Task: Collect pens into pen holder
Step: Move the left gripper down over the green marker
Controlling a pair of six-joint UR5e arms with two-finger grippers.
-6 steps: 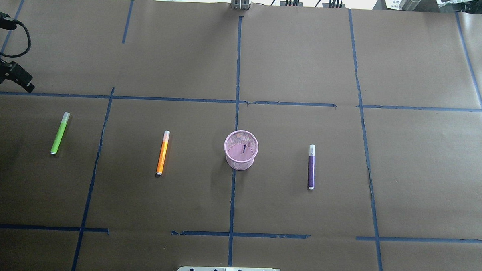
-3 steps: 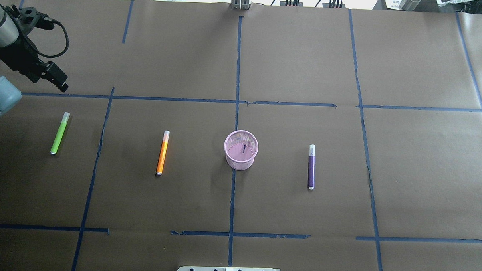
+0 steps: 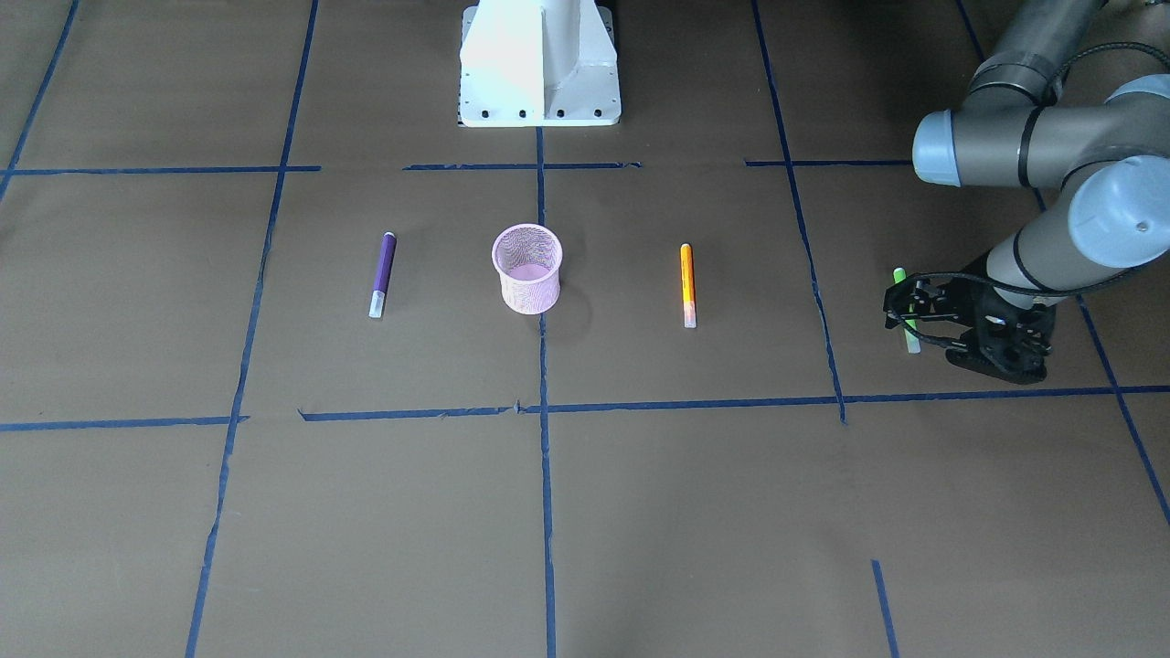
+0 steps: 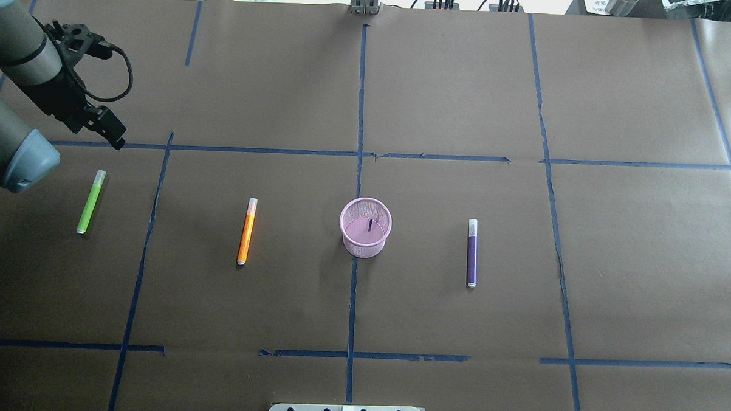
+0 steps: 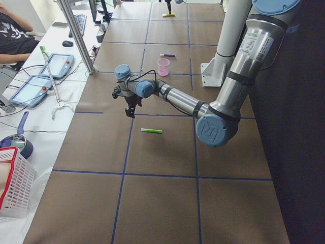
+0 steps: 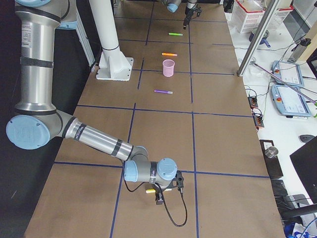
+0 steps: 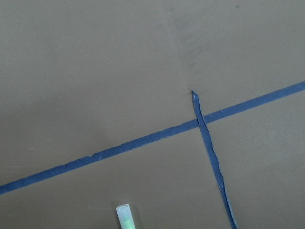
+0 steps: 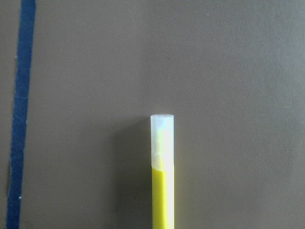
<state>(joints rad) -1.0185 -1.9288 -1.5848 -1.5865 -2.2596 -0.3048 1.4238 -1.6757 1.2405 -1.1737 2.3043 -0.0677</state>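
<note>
Left gripper: near table edge, by green pen; open, empty.
Right gripper: your side views only, over yellow pen; grip untellable.

Place: robotics lab
Table: brown paper gridded with blue tape
Side bench: teach pendants, keyboard (a person sits alongside)

The light is even and diffuse and comes from above, so the brown table looks matte and the shadows are only soft. In the overhead view the strip beyond the far table edge is overexposed to white. In the right wrist view the yellow pen is sharp, with a faint shadow on its left.
</note>
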